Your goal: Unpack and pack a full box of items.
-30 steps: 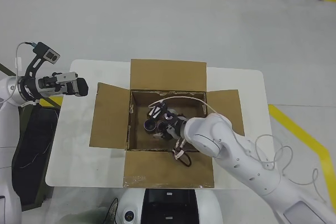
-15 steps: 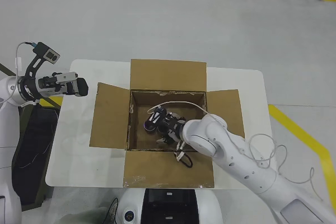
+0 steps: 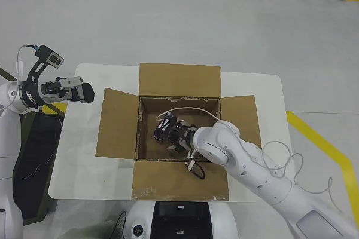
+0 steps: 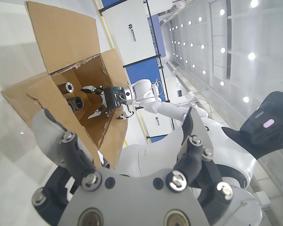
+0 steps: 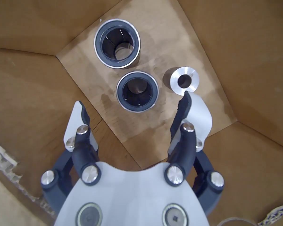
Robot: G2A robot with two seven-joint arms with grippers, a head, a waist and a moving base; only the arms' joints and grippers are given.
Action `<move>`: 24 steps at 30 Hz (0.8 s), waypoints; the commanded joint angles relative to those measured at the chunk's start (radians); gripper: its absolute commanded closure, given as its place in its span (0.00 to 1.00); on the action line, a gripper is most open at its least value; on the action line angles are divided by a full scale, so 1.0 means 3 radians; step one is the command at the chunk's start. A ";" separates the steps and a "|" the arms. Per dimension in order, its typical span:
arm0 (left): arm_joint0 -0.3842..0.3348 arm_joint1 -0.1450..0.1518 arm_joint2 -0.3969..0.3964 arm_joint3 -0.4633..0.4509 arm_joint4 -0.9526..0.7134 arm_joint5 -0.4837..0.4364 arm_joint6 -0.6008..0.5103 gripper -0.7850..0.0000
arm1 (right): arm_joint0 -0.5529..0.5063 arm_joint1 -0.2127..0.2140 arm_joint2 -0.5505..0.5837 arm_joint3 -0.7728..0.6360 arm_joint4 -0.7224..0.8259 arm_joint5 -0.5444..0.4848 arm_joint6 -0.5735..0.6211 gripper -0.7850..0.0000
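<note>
**As my right arm eases deeper over the box, its fingers stay spread and empty**

From above, my right gripper (image 3: pixel 166 127) is down inside the open box (image 3: pixel 179 77), which sits mid-table (image 3: pixel 78 167) with all four flaps folded out. Over the last second that wrist has sunk a little deeper into the box, and the forearm has kept much the same pose. My left gripper (image 3: pixel 87 92) has not budged. It is parked over the far left part of the table, well apart from the box.

Through my left wrist camera, the left gripper (image 4: pixel 118 121) has its fingers wide apart with nothing between them. Past them I look into the box (image 4: pixel 61 31), where the right gripper (image 4: pixel 89 102) hangs splayed just beside the metal cylinders.

Through my right wrist camera, the right gripper (image 5: pixel 133 104) is wide open and holds nothing. Three parts stand upright on the box floor (image 5: pixel 155 19):

- a larger sleeve (image 5: pixel 117 65)
- a smaller sleeve (image 5: pixel 137 105)
- a silver bushing (image 5: pixel 176 83)

The smaller sleeve lies in line between my fingers, farther down. One fingertip overlaps the bushing's edge in the view, and I cannot tell whether it touches.

I read the small shift as lining up on the smaller sleeve. With three parts in the box and none in hand, that pick is not yet made. The bushing so near it could get knocked as I close.
</note>
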 commanded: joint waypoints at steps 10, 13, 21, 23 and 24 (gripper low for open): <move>0.0000 0.0000 0.0000 0.0000 0.0000 0.0000 0.0000 0.00 | 0.0138 -0.0024 0.0074 0.0061 0.0243 -0.0402 0.0090 0.07; 0.0000 0.0000 0.0000 0.0000 0.0000 0.0000 0.0000 0.00 | 0.0181 -0.0037 0.0050 0.0094 0.0264 -0.0490 0.0125 0.09; 0.0000 0.0000 0.0000 0.0000 0.0000 0.0000 0.0000 0.00 | 0.0274 -0.0079 -0.0049 0.0181 0.0245 -0.0637 0.0146 0.13; 0.0000 0.0000 0.0000 0.0000 0.0000 0.0000 0.0000 0.00 | 0.0287 -0.0091 -0.0076 0.0216 0.0252 -0.0664 0.0140 0.16; 0.0000 0.0000 0.0000 0.0000 0.0000 0.0000 0.0000 0.00 | 0.0291 -0.0097 -0.0087 0.0234 0.0255 -0.0671 0.0135 0.16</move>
